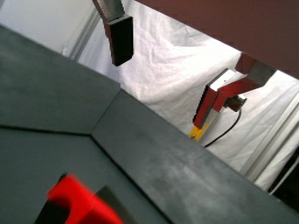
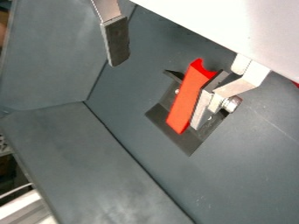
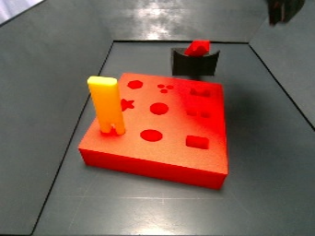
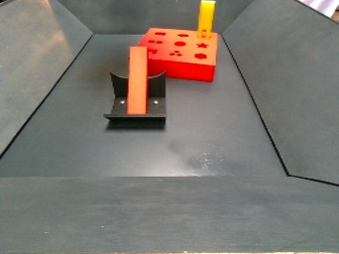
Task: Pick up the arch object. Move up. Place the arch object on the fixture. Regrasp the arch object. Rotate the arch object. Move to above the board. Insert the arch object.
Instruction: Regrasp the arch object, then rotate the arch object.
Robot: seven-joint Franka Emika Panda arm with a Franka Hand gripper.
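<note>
Tool (image 2: 176,48): two-finger gripper, raised off the counter. Jaws stand spread, nothing between the fingers (image 2: 114,39); released. In a side view only a dark corner of it shows at the frame's upper edge (image 3: 285,9).

Arch object (image 4: 138,79): long bright-red bar, leaning upright in the fixture (image 4: 137,107), its upper part seated in the scoop. In a wrist view it lies between the open fingers' line of travel, well below them (image 2: 187,94).

Fixture: dark block on a base plate, on the counter (image 4: 199,169), near the board but apart from it.

Board (image 3: 167,129): red-orange slab with shaped holes; yellow-topped peg (image 3: 106,103) stands in it.

Step in hand, by judgement: placement on the fixture done, regrasp pending. Next move calls for descending over the bar, jaws straddling it squarely, then clenching before any rotation.
</note>
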